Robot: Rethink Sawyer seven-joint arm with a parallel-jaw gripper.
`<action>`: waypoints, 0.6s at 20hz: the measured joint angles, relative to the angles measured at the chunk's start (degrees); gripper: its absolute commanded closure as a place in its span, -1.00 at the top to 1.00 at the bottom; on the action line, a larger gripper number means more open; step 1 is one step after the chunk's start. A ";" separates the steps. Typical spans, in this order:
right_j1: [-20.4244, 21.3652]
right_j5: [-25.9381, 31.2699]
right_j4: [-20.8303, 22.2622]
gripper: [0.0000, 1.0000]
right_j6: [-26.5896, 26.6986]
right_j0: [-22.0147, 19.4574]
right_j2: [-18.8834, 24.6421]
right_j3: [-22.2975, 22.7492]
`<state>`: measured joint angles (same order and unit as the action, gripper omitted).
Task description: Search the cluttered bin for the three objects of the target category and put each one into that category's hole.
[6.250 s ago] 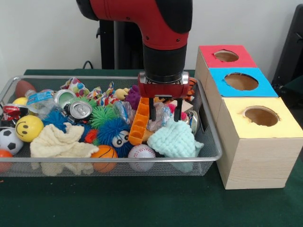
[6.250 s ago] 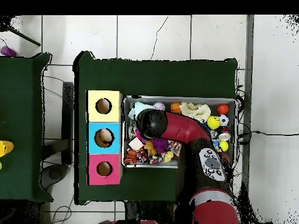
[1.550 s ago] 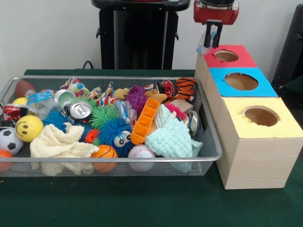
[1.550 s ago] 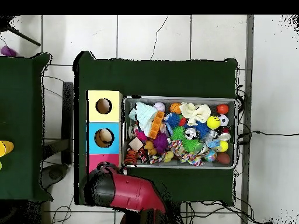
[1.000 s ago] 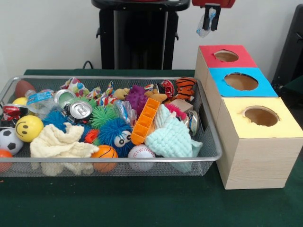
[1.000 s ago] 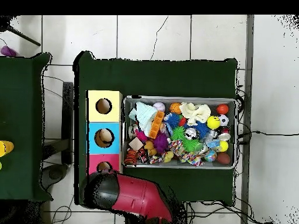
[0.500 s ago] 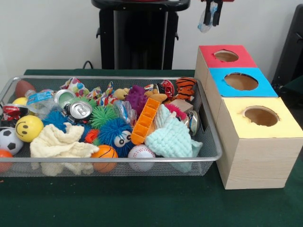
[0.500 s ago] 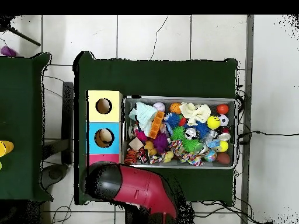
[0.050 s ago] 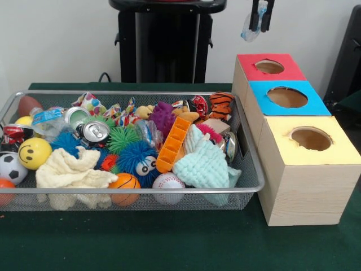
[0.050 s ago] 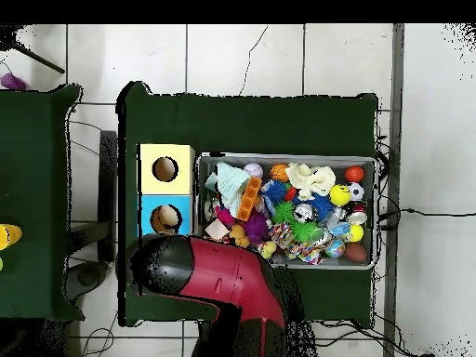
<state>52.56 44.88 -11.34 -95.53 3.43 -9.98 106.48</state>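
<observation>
Risk first: crumpled clear plastic bottle with a blue patch dangling from black gripper tips at top right of front view, above and a little behind the round hole in the red-topped wooden box. Bottle pinched around its middle, lower end sticking out to the left; likely to snag on the hole's rim on release, then land on the red top or slide down behind the box. Stiff bottle likely to fall rather than cling to a finger. Alignment over the hole not confirmable: overhead view blocked at that spot by the red and black arm, which covers the red box entirely, leaving only the blue-topped box and yellow-topped box showing. Fingers closed together on the bottle; only the tips visible at the frame's top edge, pointing straight down. In overhead view, arm stretched from lower centre toward lower left, wrist housing over the near end of the box row. Silver wire-mesh bin of mixed toys, cans and cloths at left centre of front view, untouched by the arm, well apart from the gripper.
</observation>
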 measured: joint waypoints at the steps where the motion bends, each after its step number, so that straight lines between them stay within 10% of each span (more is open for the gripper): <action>1: -0.27 0.01 0.01 -1.00 0.00 0.00 0.00 -0.61; 12: -4.18 0.01 -0.01 -1.00 0.00 0.43 -0.02 -6.58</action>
<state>48.38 44.89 -11.34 -95.53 3.86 -10.00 99.90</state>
